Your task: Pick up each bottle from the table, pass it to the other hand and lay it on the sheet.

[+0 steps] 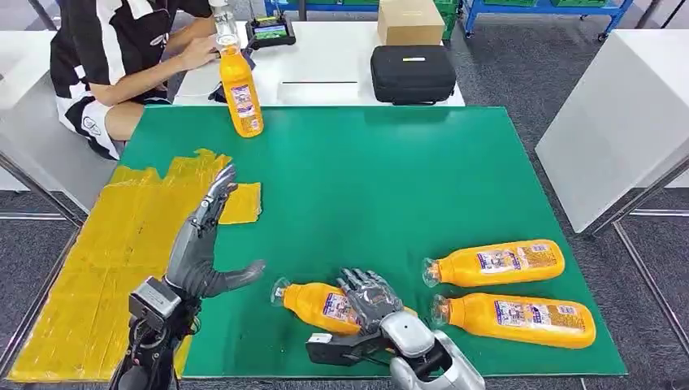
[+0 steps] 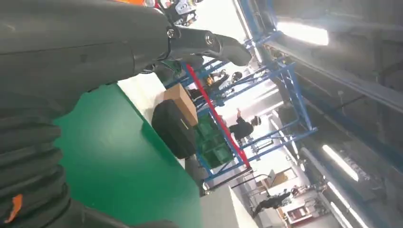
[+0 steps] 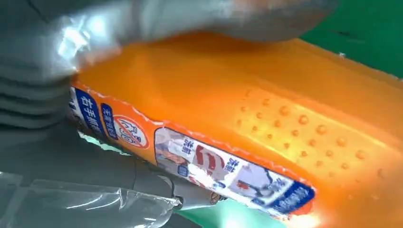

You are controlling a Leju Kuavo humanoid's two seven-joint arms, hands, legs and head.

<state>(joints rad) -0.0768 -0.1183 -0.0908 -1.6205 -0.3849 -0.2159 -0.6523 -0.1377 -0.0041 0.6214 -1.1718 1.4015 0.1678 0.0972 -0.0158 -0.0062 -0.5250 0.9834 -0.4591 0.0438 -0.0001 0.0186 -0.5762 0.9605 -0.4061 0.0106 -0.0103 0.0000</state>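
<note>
**Right robot hand on the nearest bottle, handover not yet begun**

The main risk, as I judge it, is a slip at the lift. The right robot hand (image 1: 370, 296) lies over the middle of a lying orange bottle (image 1: 321, 306), fingers draped across its labelled body; the right wrist view shows the thumb (image 3: 190, 19) across the bottle's upper side and the bottle (image 3: 266, 118) tight against the palm. Whether it is yet a firm grasp I cannot tell. The body is smooth and rounded, so a loose hold could let it roll out or swing cap-down once it leaves the green surface (image 1: 390, 179).

A second risk lies in the pass: the left robot hand (image 1: 203, 244) is released, fingers spread, holding nothing, raised above the edge of the yellow sheet (image 1: 114, 244), well apart from the right robot hand. A poorly lined-up meeting could drop the bottle short of the sheet.

Two more bottles (image 1: 496, 263) lie just beyond the right robot hand on its outer side, and an upright bottle (image 1: 240, 91) stands far ahead of the left one
</note>
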